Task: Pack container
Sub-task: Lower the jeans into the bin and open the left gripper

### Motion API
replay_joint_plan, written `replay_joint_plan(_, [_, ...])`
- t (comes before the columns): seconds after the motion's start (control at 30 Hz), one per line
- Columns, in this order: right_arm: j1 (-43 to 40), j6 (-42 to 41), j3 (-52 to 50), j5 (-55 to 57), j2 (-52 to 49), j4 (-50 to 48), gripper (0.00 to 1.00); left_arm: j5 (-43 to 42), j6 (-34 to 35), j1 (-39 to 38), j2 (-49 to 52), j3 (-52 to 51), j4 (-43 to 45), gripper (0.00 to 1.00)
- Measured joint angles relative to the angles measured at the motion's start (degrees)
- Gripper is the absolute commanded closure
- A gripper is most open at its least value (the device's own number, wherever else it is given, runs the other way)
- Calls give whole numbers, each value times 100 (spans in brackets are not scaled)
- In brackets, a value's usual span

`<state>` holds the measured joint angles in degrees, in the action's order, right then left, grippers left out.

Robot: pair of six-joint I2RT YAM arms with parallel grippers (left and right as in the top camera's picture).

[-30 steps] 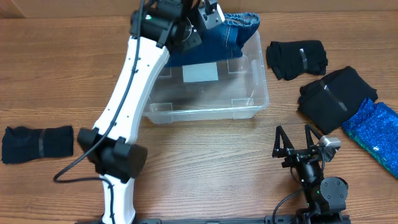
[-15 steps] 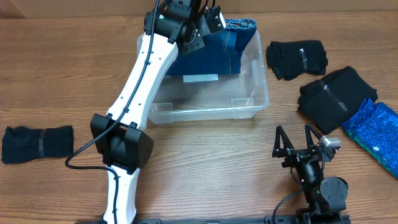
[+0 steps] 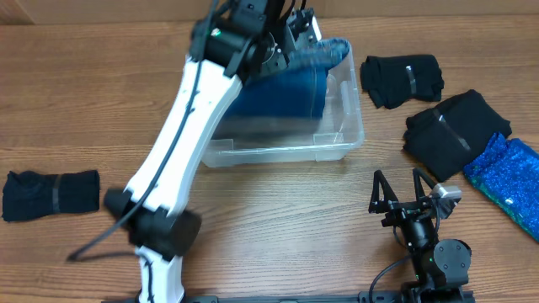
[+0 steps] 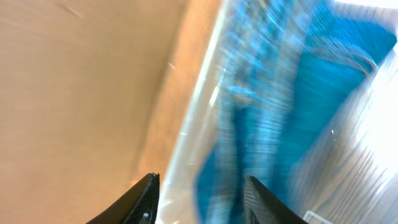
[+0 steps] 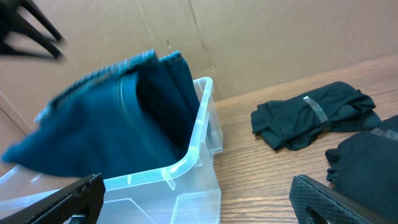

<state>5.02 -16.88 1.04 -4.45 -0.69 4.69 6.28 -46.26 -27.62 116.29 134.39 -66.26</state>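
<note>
The container [image 3: 278,154] is a clear plastic bin at the table's far middle. It also shows in the right wrist view [image 5: 194,146] and, blurred, in the left wrist view [image 4: 186,140]. Folded blue jeans [image 3: 286,84] lie in it, with their top leaning over the far right rim, blurred in the right wrist view [image 5: 124,118]. My left gripper [image 3: 295,29] is at the far rim above the jeans. Its jaws [image 4: 199,186] are apart, with nothing between them. My right gripper [image 3: 396,175] is open and empty near the front right, facing the container [image 5: 196,186].
Two black folded garments [image 3: 402,80] [image 3: 455,130] and a sparkly blue one [image 3: 505,181] lie right of the container. Another black garment [image 3: 50,194] lies at the far left. A cardboard wall [image 5: 261,43] stands behind the table.
My left arm swung right along the far rim. The jeans shifted forward into the container and now cover the white label on its base. The right arm has not moved.
</note>
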Motion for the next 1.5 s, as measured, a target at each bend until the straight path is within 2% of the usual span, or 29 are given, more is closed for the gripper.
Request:
replay_joint_plan(0.1, [0,2,0,0,0,0,0,-7,22,-168,-957,52,11,56])
replay_joint_plan(0.2, [2,2,0,0,0,2,0,-72,122,-192,-1438,96,9,59])
replay_joint_plan(0.4, [2,4,2,2,0,2,0,-214,295,-192,-1462,131,-39,89])
replay_joint_plan(0.5, [0,2,0,0,0,0,0,-284,376,-192,-1187,131,-282,95])
replay_joint_plan(0.67, [2,0,0,2,0,0,0,-743,568,-192,-442,129,-1174,96])
replay_joint_plan(0.97, [2,2,2,0,0,2,0,-1631,1749,-190,820,129,-2308,96])
replay_joint_plan(1.07, [2,0,0,0,0,4,0,-1851,1941,-188,1226,129,-2695,96])
replay_joint_plan(1.3, [0,0,2,-2,0,2,0,-2116,2262,-188,1987,129,-2844,96])
replay_joint_plan(1.5, [2,0,0,0,0,2,0,-2245,2347,-181,2636,129,-2583,96])
